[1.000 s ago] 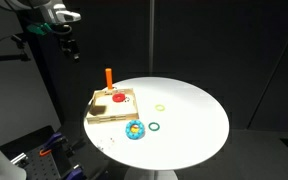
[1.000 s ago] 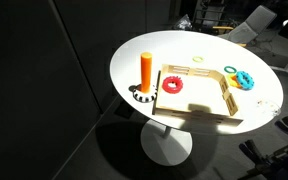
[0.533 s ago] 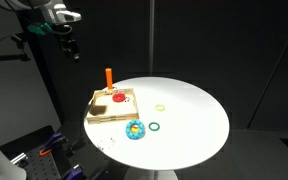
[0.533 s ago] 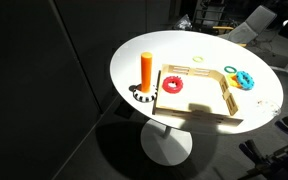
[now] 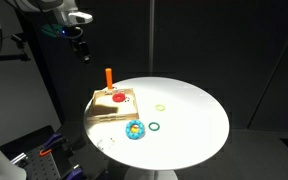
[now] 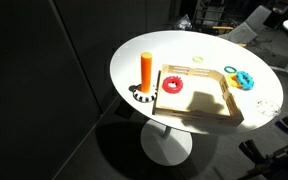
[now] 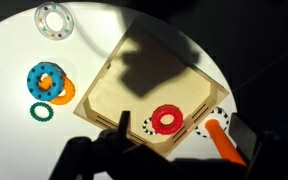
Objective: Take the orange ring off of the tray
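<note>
The orange ring (image 7: 167,118) lies flat in the tan tray (image 7: 142,85), near the corner next to the upright orange peg (image 7: 221,142). It also shows in both exterior views (image 5: 117,98) (image 6: 172,84), inside the tray (image 5: 104,108) (image 6: 206,100). My gripper (image 5: 81,46) hangs high above the table, well apart from the tray. In the wrist view the gripper (image 7: 184,135) is open and empty, its dark fingers framing the ring and peg far below.
The orange peg (image 5: 108,77) (image 6: 146,72) stands beside the tray. A blue gear-like ring (image 7: 46,79) on an orange disc, a dark green ring (image 7: 42,110) and a pale ring (image 7: 53,19) lie on the round white tabletop (image 5: 189,115).
My gripper has moved a little sideways above the table in an exterior view. The ring, tray and other pieces have not moved.
</note>
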Motion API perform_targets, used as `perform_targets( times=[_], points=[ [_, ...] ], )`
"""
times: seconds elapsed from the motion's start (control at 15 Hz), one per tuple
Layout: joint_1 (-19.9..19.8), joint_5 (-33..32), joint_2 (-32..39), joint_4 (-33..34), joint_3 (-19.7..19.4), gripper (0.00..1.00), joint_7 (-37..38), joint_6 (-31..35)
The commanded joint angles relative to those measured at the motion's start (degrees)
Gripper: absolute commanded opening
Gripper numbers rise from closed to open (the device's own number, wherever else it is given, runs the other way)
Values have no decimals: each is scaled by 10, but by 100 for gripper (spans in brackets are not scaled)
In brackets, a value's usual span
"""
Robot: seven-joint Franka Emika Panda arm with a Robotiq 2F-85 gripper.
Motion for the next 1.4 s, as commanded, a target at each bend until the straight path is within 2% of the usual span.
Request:
perform_targets(
  times=[0.0, 0.27, 0.67, 0.8, 0.87, 1.33],
  points=[
    [-8, 4, 57, 41, -21, 100, -10, 18],
    [-11, 8, 124, 75, -37, 100, -13, 32],
    [-14, -23, 213, 112, -42, 100, 3, 33],
    [-13, -33, 226, 122, -46, 100, 4, 29],
    [-9, -19, 211, 99, -45, 100, -2, 37],
    [-9, -25, 224, 111, -48, 100, -2, 37]
  ],
)
